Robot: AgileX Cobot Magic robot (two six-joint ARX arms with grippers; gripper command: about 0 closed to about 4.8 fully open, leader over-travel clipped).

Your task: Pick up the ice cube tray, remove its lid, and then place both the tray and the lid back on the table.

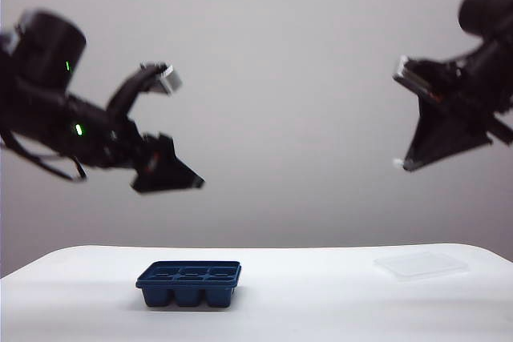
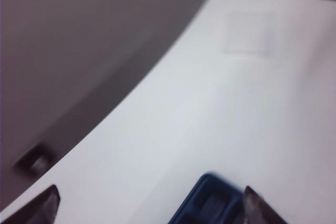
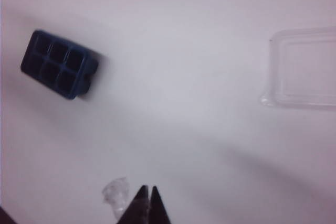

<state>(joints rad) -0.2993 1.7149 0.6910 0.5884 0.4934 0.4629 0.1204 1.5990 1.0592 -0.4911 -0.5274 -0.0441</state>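
Left hand (image 1: 188,183) hung in the air above the ice cube tray (image 1: 189,283), fingers spread wide, nothing between them. In the left wrist view the two fingertips (image 2: 255,206) flanked one corner of the tray, with bare bench under the rest of the gap.

Tray sat upright on the bench (image 1: 304,310), uncovered, all six pockets open to the air. Judged: lid removal done, both parts set down.

The lid (image 1: 421,265) lay flat on the bench, well to the right of the tray, apart from it and near the far right edge. Probably set there to keep each part on the side of the arm that handled it.

Right hand (image 1: 405,166) was high above the lid, fingers pressed together, holding nothing.

The right wrist view showed a small crumpled clear scrap (image 3: 115,191) at the right hand's fingertips, well clear of the tray; the exterior view showed it too. What it was, not clear.
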